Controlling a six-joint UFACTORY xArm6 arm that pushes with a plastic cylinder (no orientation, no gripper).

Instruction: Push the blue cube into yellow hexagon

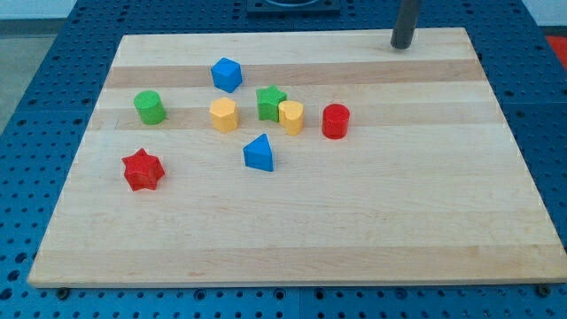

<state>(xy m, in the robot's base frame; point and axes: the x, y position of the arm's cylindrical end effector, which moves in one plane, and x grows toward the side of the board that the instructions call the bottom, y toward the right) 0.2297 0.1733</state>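
The blue cube point(227, 74) sits on the wooden board toward the view's top, left of centre. The yellow hexagon point(223, 115) lies just below it, a short gap apart. My tip point(402, 45) rests near the board's top edge at the view's right, far from both blocks and touching none.
A green star point(270, 103) touches a yellow heart point(291, 117) right of the hexagon. A red cylinder point(336, 121) stands further right. A green cylinder point(150, 107) is at the left, a red star point(143, 170) below it, and a blue triangle point(259, 153) near the centre.
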